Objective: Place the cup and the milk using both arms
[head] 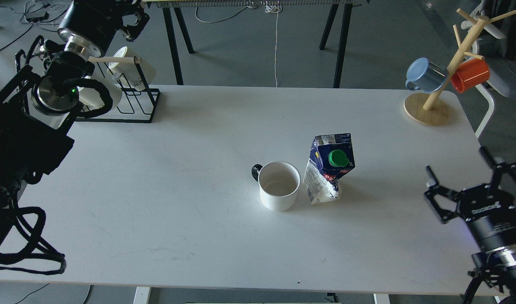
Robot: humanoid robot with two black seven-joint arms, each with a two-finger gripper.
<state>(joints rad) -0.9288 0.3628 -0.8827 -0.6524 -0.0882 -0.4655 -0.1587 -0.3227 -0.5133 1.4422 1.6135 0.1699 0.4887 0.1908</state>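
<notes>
A white cup (279, 185) with a black handle stands upright near the middle of the white table (177, 169). A dented blue and white milk carton (329, 169) with a green cap stands right beside it, leaning a little. My right gripper (456, 162) is open and empty at the table's right edge, well to the right of the carton. My left gripper (133, 19) is at the top left, above the mug rack, far from both things. Its fingers are dark and partly cut off by the frame's edge.
A black wire rack (133, 99) holding white mugs stands at the back left corner. A wooden mug tree (435, 93) with a blue mug (425, 75) and an orange mug (470, 74) stands at the back right corner.
</notes>
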